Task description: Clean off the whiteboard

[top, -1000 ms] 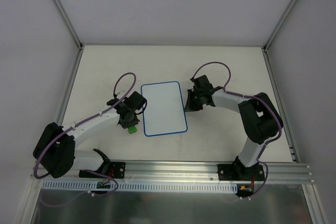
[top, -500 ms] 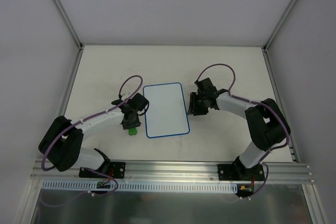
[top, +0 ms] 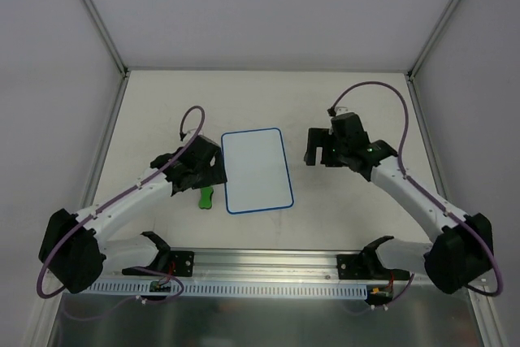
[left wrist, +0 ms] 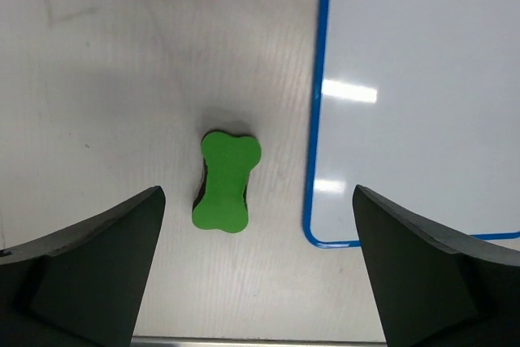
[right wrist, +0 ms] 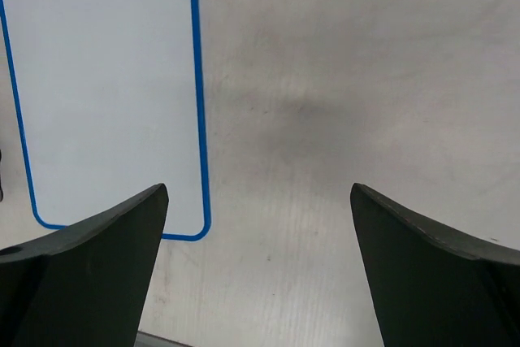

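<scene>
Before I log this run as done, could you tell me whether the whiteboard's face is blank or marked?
Blank: the whiteboard shows plain white inside its blue border in all three views, with only glare spots.

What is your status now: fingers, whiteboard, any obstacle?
Left fingers open, empty; right fingers open, empty. Whiteboard flat, blank. Green eraser beside it, apart. Nothing in the way.

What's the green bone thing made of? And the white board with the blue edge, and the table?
The green eraser looks like matte foam or soft plastic, with a dark layer underneath, perhaps felt. The whiteboard looks smooth and glossy, a coated board: bright reflections show on it; its blue rim may be plastic. The table looks like matte off-white laminate or painted board, faintly scuffed.
</scene>
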### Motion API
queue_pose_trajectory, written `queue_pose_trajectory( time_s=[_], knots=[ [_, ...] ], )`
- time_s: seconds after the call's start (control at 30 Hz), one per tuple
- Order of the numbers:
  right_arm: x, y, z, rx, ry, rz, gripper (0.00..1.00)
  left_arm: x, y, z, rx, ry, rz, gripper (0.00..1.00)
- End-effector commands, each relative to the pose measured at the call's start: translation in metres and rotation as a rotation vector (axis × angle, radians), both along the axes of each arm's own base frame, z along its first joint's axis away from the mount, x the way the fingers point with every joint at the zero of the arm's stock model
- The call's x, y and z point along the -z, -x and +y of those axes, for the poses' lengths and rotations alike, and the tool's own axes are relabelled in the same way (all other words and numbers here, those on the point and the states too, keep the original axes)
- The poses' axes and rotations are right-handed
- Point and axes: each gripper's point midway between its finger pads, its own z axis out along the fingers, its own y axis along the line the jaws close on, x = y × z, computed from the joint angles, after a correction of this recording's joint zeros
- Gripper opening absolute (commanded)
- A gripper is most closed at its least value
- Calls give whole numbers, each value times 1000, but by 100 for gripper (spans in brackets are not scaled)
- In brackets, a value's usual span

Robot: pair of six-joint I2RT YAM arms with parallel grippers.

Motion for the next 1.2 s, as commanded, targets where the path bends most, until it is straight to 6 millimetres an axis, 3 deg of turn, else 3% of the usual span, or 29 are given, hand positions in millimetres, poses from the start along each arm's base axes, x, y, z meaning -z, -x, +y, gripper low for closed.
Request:
queue_pose_trajectory(
  time_s=[0.0,0.03,0.1,0.13,0.27,0.37,0.43,0.53,0.7,0.8,1.03,1.13,1.17],
  knots=[
    [-67,-7,-53,116,132,-202,99,-50,-18,0,63,38,-133,99],
    [-80,-7,-63,139,154,-243,99,-71,-22,1,66,59,-193,99],
    [-110,-3,-82,172,194,-323,99,-93,-26,9,78,57,-253,99],
    [-131,3,-97,208,221,-392,99,-119,-28,12,75,84,-328,99],
    [-177,27,-134,291,275,-546,99,-178,-21,33,76,77,-522,99],
    [-199,52,-160,355,292,-640,99,-217,-8,59,47,47,-669,99],
    [-201,65,-172,391,294,-673,99,-236,4,77,18,33,-753,99],
    [-201,87,-182,396,260,-735,99,-251,18,102,-24,-26,-833,99],
    [-193,109,-188,374,221,-784,99,-254,37,119,-45,-21,-903,99],
    [-185,114,-186,352,204,-800,99,-244,48,124,-49,1,-929,99],
    [-165,111,-187,343,240,-772,99,-186,57,134,-90,11,-933,99],
    [-158,108,-181,330,219,-773,99,-166,57,130,-98,45,-929,99],
    [-158,107,-181,332,216,-776,99,-167,60,133,-106,63,-953,99]
  ],
)
